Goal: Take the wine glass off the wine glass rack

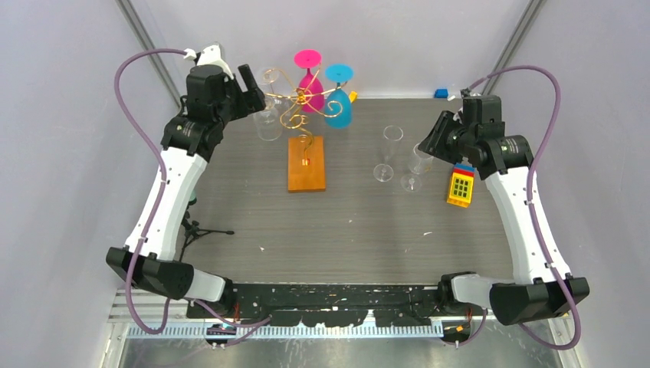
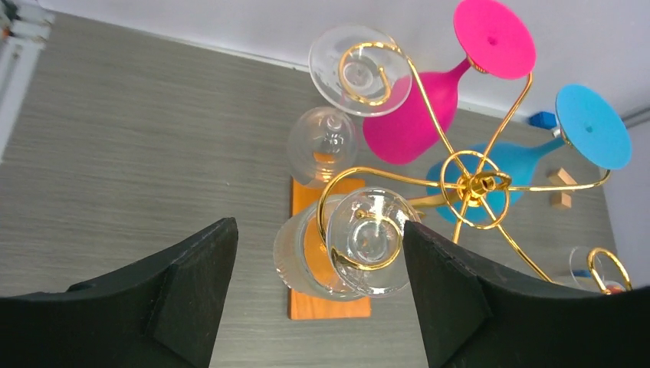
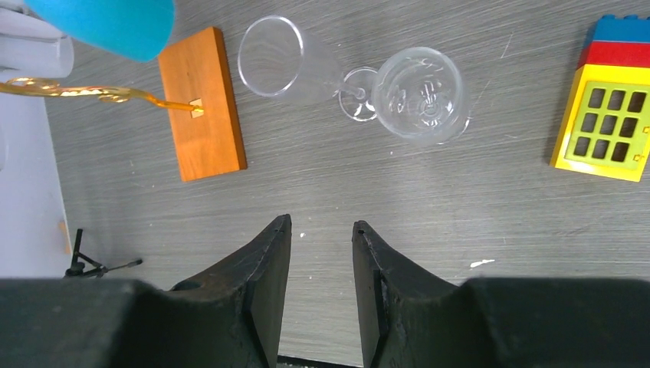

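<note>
The wine glass rack (image 1: 297, 107) is a gold wire stand on an orange wooden base (image 1: 306, 163) at the back of the table. A pink glass (image 1: 310, 86), a blue glass (image 1: 338, 109) and clear glasses (image 1: 267, 121) hang upside down from its spiral arms. My left gripper (image 1: 250, 86) is open beside the rack's left arms. In the left wrist view a clear wine glass (image 2: 368, 241) hangs in a gold spiral between my open left gripper's (image 2: 318, 225) fingers, close to the right finger (image 2: 452, 291); I cannot tell if they touch. My right gripper (image 3: 322, 222) is open and empty above bare table.
Two clear glasses (image 1: 389, 152) (image 1: 415, 165) stand on the table right of the rack, near my right gripper (image 1: 429, 142). A yellow toy block house (image 1: 461, 185) lies at the right. A small black tripod (image 1: 201, 230) lies by the left arm. A blue block (image 1: 441, 93) is at the back edge.
</note>
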You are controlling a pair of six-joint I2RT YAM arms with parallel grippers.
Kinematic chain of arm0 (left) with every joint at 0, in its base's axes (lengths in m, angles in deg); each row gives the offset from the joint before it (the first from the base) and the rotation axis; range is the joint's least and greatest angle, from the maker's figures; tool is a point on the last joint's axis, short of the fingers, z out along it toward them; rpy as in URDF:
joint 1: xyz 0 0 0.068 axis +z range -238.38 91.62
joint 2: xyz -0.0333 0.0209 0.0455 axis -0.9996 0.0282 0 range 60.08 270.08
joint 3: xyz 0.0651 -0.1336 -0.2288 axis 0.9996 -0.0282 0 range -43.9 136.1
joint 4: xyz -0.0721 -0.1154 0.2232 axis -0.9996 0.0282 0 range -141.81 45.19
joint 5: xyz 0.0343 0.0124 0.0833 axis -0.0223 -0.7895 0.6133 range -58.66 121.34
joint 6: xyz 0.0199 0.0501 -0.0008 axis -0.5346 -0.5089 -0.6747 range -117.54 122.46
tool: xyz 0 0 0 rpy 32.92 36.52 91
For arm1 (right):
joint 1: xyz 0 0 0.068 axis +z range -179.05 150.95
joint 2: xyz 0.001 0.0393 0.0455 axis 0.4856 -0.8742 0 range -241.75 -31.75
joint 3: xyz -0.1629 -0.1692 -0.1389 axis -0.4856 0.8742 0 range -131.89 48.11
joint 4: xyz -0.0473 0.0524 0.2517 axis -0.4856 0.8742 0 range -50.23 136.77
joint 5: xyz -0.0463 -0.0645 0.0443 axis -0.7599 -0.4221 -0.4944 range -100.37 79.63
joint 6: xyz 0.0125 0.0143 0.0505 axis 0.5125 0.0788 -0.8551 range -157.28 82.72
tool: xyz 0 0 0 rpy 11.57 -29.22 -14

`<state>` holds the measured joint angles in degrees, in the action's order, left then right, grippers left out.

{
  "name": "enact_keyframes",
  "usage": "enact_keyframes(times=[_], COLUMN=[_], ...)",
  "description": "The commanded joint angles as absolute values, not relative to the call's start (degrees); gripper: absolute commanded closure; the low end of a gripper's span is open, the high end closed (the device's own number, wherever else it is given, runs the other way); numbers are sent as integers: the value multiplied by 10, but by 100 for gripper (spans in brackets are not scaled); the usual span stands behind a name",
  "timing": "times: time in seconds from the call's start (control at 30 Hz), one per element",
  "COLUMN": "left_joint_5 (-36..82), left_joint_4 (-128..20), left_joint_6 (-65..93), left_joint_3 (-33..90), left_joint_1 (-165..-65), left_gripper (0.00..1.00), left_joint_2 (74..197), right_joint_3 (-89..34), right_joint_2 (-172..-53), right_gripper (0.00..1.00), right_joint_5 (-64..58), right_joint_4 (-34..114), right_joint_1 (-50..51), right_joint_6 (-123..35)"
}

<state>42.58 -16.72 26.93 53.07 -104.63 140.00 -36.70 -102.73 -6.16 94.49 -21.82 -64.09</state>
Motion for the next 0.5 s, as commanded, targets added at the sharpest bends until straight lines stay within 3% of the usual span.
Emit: enact_keyframes(times=[0.0, 0.47], left_joint_5=[334, 176], left_joint_4=[-163, -266], left_joint_6=[312, 441], left_joint_3=[538, 454], left_joint_1=[-1014, -938], left_gripper=[19, 59], left_joint_2=[1394, 1370], right_joint_3=[-356, -342], right_joint_2=[-990, -973], right_gripper=[59, 59], right_joint_5=[-31, -28], right_joint_4=[919, 909], right_joint_1=[-220, -220], right_joint_6=[-654, -661])
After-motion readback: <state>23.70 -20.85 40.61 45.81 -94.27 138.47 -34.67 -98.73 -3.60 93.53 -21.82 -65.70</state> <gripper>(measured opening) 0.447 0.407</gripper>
